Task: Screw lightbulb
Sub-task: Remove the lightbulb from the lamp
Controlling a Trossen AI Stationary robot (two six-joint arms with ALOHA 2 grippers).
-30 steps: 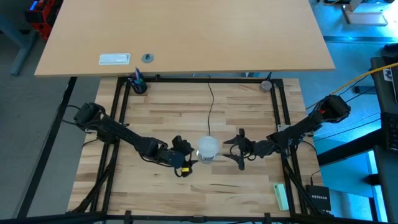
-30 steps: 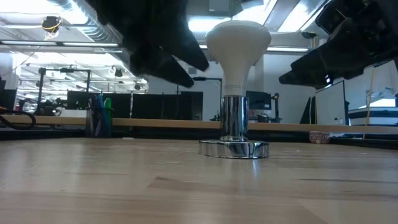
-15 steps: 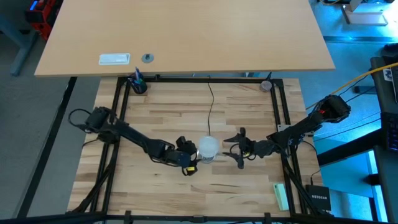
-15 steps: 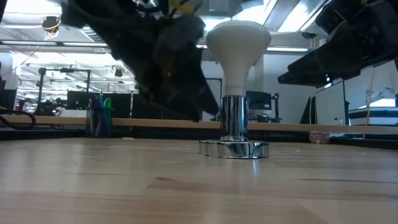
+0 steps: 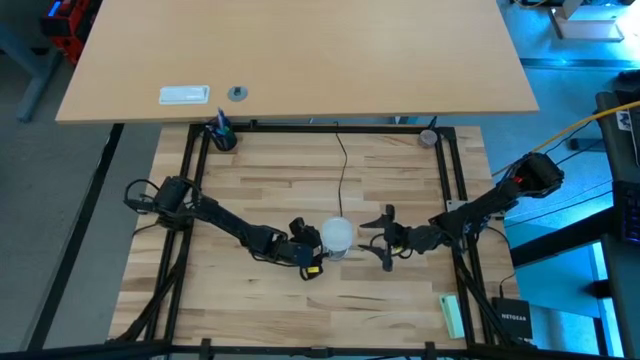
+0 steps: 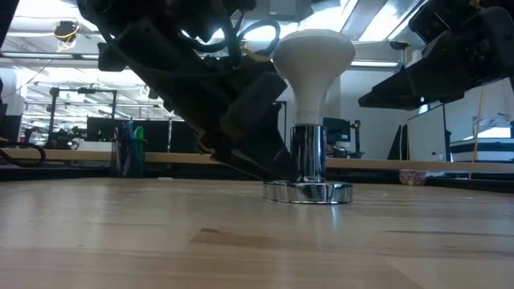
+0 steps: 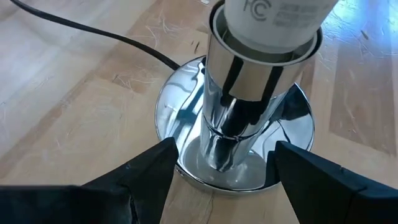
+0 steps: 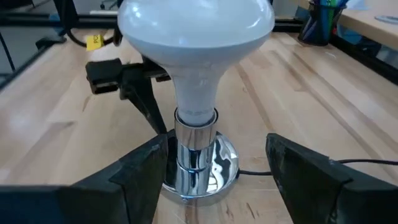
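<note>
- The lightbulb (image 5: 338, 234), frosted white with a broad dome, stands upright in a polished chrome socket (image 6: 308, 164) near the middle of the wooden table (image 5: 300, 170); its neck is seated in the socket's collar.
- The socket rises from a round mirrored base (image 7: 180, 124) that sits flat on the planks, and a thin black cord (image 5: 341, 170) runs from it toward the table's far edge.
- The left gripper (image 5: 308, 250) sits low at the socket's left side, just beside the base. In the left wrist view its fingers (image 7: 140, 177) are spread apart with the chrome stem between them; they grasp nothing, and whether a tip grazes the base rim cannot be told.
- The right gripper (image 5: 383, 240) waits to the right of the bulb, a short way off. Its fingers (image 8: 143, 171) stand open on either side of the socket in the right wrist view, clear of both bulb and socket and holding nothing.
- A dark cup of pens (image 5: 221, 133) stands at the table's far left corner.
- A small round dish (image 5: 428, 137) sits at the far right corner.
- A pale green block (image 5: 453, 315) lies at the near right edge.
</note>
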